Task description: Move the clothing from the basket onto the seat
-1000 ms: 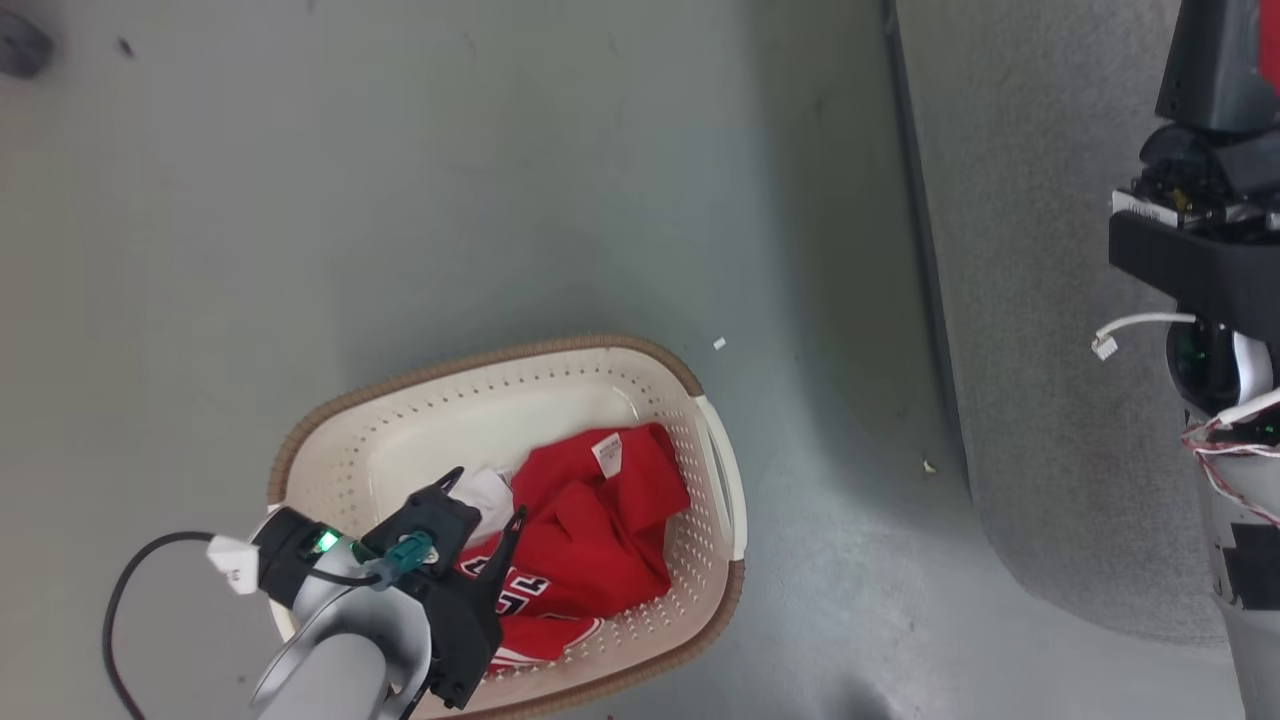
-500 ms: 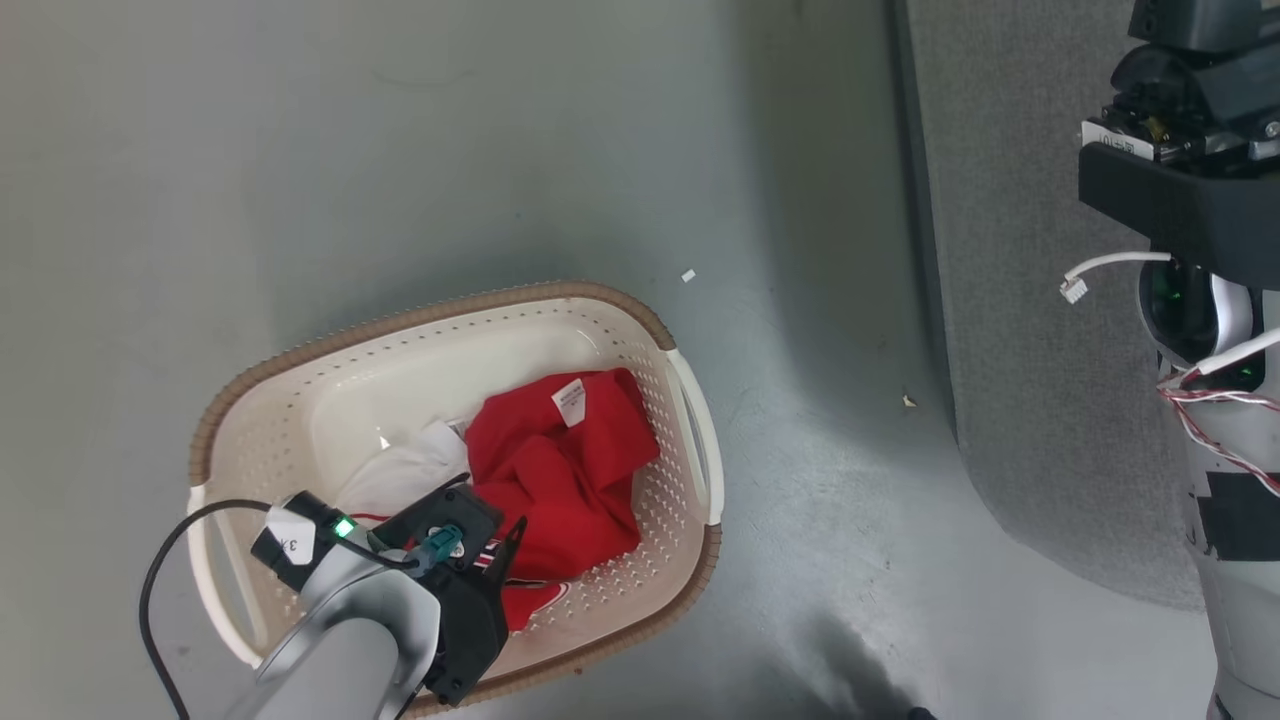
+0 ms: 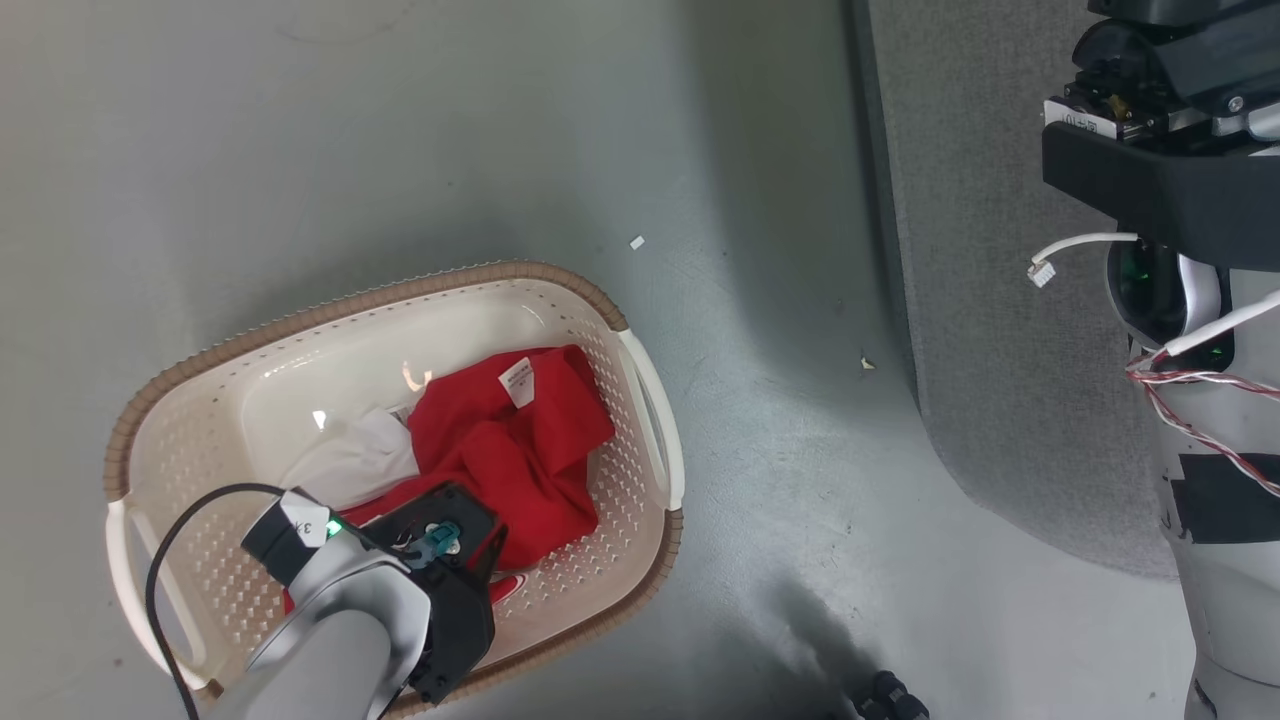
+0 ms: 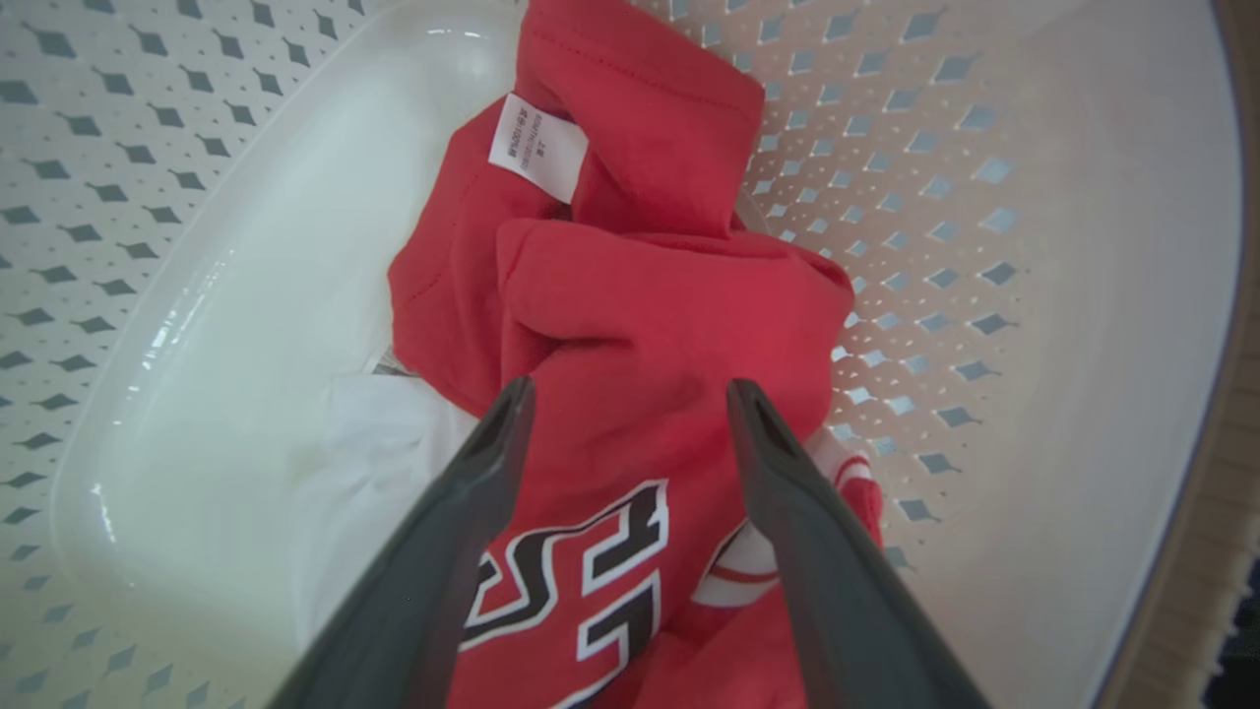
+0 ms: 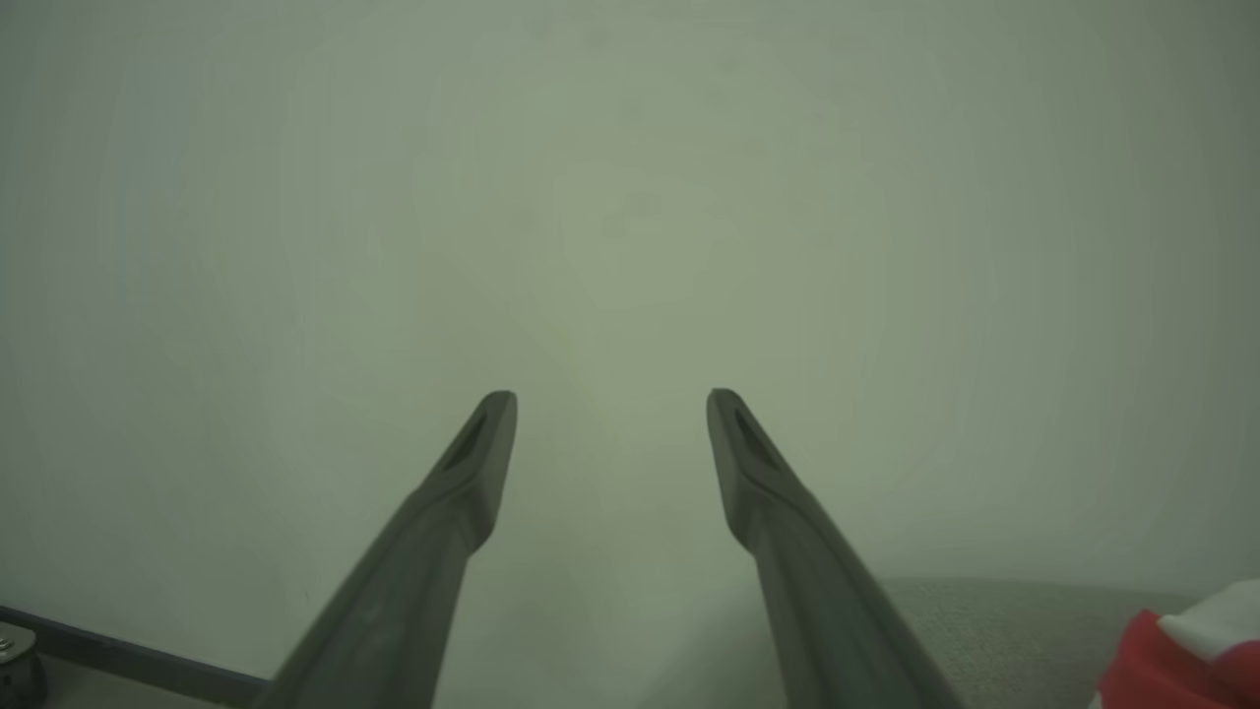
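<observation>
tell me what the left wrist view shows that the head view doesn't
Left wrist view, not head view: the dark white-edged lettering on the clothing, lying between the open fingers of the left gripper. Head view, not left wrist view: the grey seat to the right of the basket, the basket's white handle, and the floor. Both: the red clothing with its white label, the white fabric beside it, and the basket's perforated wall.
</observation>
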Robot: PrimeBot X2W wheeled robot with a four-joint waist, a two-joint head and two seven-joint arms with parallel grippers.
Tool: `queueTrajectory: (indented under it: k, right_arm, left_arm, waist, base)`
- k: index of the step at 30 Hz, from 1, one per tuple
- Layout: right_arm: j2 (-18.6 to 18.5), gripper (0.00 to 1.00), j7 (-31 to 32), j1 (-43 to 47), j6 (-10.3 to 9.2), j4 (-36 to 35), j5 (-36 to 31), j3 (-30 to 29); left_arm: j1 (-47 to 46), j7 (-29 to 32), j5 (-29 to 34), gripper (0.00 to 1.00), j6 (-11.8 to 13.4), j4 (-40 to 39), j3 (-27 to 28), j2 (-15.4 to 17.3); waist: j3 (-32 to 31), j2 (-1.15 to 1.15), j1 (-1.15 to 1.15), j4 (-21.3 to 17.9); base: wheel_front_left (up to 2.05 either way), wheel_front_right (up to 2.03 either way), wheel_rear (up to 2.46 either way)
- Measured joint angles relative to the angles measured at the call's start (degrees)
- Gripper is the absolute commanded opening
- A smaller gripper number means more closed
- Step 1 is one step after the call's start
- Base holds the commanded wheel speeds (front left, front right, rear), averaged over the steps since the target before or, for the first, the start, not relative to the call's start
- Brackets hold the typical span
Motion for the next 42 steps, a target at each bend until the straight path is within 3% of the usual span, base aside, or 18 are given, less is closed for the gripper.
queueTrajectory:
  k: [15, 18, 19, 26, 42]
  right_arm:
    - [0.1, 1.0, -0.1, 0.0, 0.4, 0.4, -0.3, 0.1]
    - [0.1, 1.0, -0.1, 0.0, 0.4, 0.5, -0.4, 0.0]
    - [0.1, 1.0, -0.1, 0.0, 0.4, 0.5, -0.4, 0.0]
    - [-0.5, 1.0, -0.4, 0.3, 0.4, 1.9, -0.5, -0.7]
    - [-1.5, 1.0, -0.5, 4.5, 0.4, 7.4, -0.5, -2.4]
  left_arm:
    - [-3.6, -1.0, -1.0, 0.98, 0.0, 4.5, -2.8, -1.1]
    - [-3.8, -1.4, -1.3, 0.15, 0.0, 5.5, -3.3, -1.5]
    - [-3.8, -1.6, -1.4, 0.0, 0.0, 5.7, -3.5, -1.6]
    - [-5.0, -4.2, -3.3, 0.0, 0.0, 6.9, -5.2, -2.9]
    - [-5.7, -14.0, -6.2, 0.0, 0.0, 4.9, -6.9, -1.8]
  waist:
    - [1.4, 0.0, 0.0, -1.7]
    - [1.6, 0.0, 0.0, -1.8]
    - [1.6, 0.0, 0.0, -1.9]
    - [1.5, 0.0, 0.0, -1.4]
    - [-3.7, 0.0, 0.0, 1.9]
  base:
    - [0.0, 0.0, 0.0]
    - [0.0, 0.0, 0.0]
    - [0.0, 0.0, 0.0]
    - [0.0, 0.0, 0.0]
    - [0.0, 0.0, 0.0]
